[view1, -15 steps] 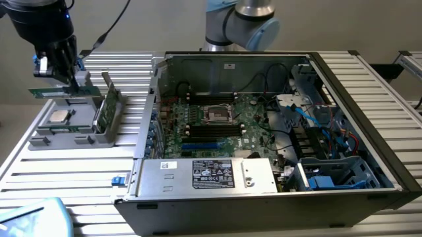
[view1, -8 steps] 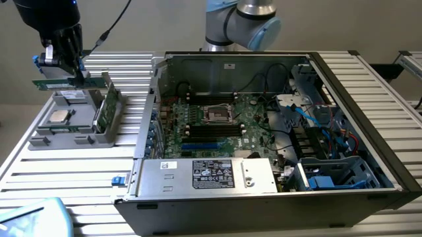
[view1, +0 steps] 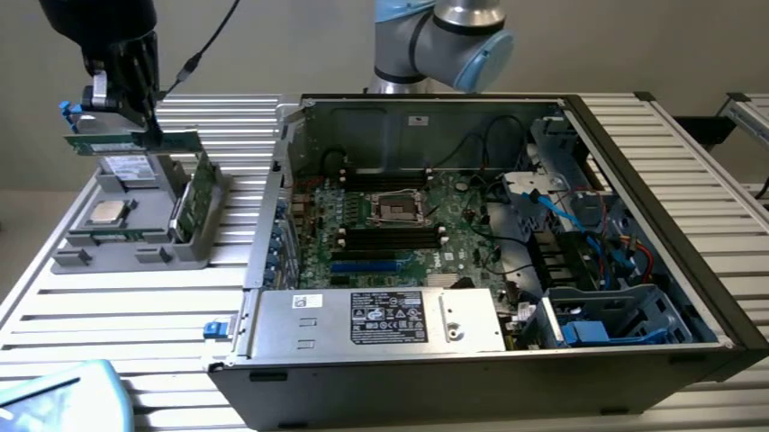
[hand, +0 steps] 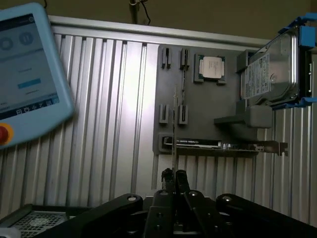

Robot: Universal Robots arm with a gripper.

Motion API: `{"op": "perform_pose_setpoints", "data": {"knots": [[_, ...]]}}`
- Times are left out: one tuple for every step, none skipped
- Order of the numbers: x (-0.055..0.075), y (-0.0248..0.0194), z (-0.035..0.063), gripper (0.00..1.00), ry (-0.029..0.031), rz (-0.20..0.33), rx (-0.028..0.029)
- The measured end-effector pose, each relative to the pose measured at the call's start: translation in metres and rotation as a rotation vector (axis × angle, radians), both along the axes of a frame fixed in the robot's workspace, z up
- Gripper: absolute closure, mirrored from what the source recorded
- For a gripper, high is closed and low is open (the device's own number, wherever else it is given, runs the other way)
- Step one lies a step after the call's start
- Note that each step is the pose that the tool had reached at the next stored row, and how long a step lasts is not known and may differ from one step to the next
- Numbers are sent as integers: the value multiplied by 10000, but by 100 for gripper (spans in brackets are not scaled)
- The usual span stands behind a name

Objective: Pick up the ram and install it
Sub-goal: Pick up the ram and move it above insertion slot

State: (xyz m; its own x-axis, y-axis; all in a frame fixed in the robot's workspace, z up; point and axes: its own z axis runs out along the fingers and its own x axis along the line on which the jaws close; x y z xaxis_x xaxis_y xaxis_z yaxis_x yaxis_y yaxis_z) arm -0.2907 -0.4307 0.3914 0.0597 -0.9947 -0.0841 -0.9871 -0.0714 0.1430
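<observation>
In the exterior view my gripper (view1: 149, 129) hangs at the far left, above the grey holder tray (view1: 75, 256). It is shut on the ram (view1: 118, 144), a long thin green stick held level well above the tray. The wrist view sees the ram (hand: 174, 129) edge-on, as a thin line rising from between the shut fingertips (hand: 170, 174). The open computer case (view1: 637, 180) lies to the exterior view's right, and the motherboard (view1: 463, 225) inside it has dark memory slots (view1: 387, 236) beside the processor socket (view1: 397, 206).
The tray holds a square silver processor chip (view1: 108, 213), a hard drive (view1: 129, 167) and an upright green card (view1: 198, 193). A silver power supply (view1: 378, 319) fills the case's front left part. A blue teach pendant (view1: 54, 396) lies at the table's near left corner.
</observation>
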Motion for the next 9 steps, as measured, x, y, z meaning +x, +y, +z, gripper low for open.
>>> {"op": "perform_pose_setpoints", "data": {"knots": [[16,-9,4,87,26,0,33],[32,-16,8,87,52,0,63],[49,-25,9,87,79,1,82],[67,-35,10,87,112,1,99],[89,-45,13,87,139,1,108],[113,-57,17,87,159,0,112],[144,-69,22,87,170,0,118],[179,-81,29,87,175,0,124],[215,-91,33,87,175,1,130]]}}
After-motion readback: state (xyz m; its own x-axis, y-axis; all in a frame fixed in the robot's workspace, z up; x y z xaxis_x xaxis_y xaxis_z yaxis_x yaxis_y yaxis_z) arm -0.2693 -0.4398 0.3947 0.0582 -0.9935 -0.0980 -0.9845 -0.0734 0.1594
